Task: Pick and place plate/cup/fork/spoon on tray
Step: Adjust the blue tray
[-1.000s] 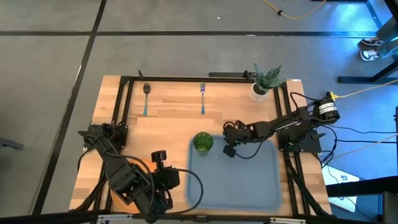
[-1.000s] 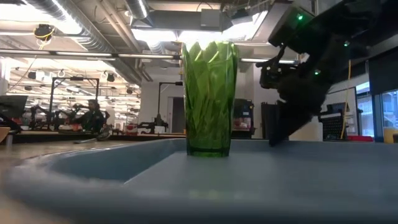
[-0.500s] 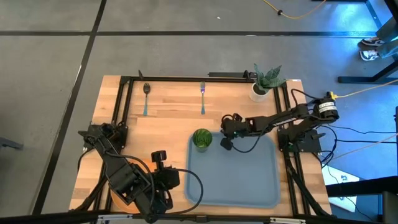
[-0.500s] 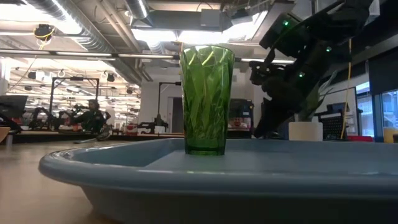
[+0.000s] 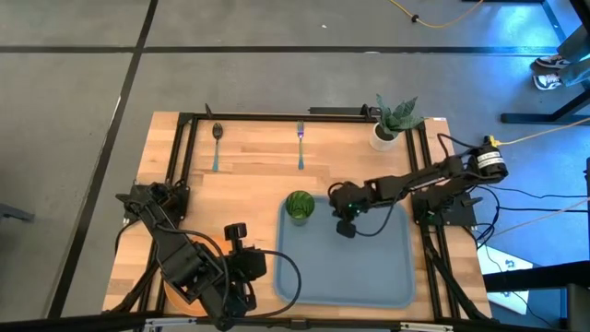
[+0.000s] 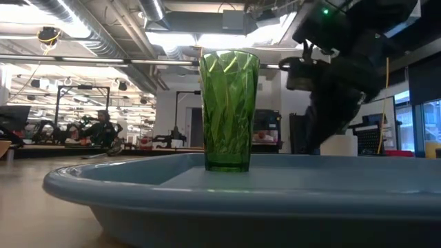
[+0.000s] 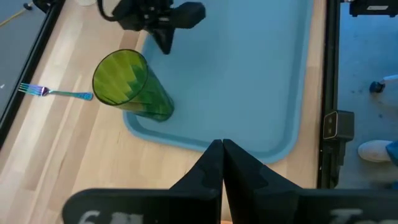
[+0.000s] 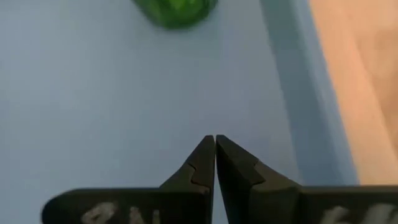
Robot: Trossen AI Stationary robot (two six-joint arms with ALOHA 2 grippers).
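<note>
High view: the cup is seen upright in the tray, at its far left corner. The right gripper is held over the tray just beside the cup, fingers closed and empty. The left gripper is parked at the desk's near edge, fingers closed. Fork and spoon are left lying on the desk's far side.

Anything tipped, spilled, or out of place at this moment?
Nothing stands out. The cup stands upright in the far left corner of the tray, the spoon and fork lie straight on the table's far side, and the right gripper is over the tray, shut and empty.
</note>
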